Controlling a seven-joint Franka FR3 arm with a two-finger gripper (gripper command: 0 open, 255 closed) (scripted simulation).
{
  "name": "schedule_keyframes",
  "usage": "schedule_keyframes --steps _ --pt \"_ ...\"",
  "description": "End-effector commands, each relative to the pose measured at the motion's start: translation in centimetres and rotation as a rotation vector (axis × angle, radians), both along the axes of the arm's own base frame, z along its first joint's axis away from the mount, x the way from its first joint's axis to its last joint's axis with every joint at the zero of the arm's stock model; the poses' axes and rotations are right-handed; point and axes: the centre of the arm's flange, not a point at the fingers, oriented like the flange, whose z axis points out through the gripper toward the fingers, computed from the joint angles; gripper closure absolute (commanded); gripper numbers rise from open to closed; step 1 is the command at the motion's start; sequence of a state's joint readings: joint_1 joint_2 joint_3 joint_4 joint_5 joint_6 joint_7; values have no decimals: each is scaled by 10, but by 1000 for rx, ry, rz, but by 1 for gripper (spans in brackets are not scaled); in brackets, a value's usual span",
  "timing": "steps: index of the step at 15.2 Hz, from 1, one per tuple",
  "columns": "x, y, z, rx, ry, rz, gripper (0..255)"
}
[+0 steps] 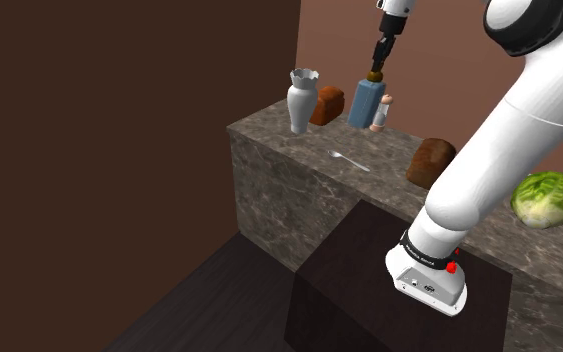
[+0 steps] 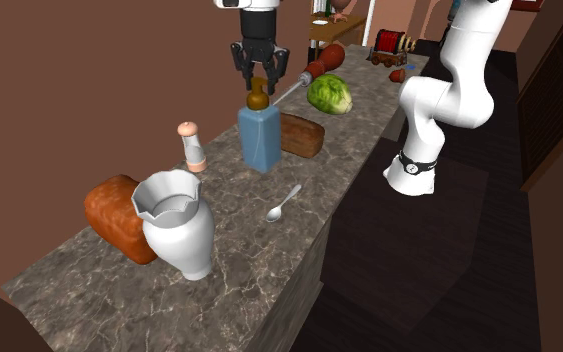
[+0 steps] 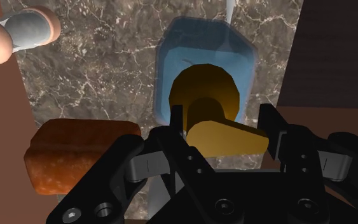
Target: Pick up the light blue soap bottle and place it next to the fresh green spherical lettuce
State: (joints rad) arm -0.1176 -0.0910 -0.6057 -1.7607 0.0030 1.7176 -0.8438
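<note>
Marble counter [image 2: 219, 290], blue soap bottle [image 2: 260, 140] upright, long axis vertical, pump [image 2: 258, 98] topmost, pincer [image 2: 260, 80] spread open straddling pump

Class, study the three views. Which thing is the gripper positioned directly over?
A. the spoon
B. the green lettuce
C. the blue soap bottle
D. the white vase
C: the gripper hangs right above the blue soap bottle, with its fingers apart on either side of the bottle's brownish pump.
</note>
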Motion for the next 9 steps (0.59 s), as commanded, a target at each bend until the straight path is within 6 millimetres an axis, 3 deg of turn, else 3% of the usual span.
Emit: schedule_keyframes --steps 1,9 --pt "0 0 11 0 0 0 255" --pt "0 0 53 0 0 0 255"
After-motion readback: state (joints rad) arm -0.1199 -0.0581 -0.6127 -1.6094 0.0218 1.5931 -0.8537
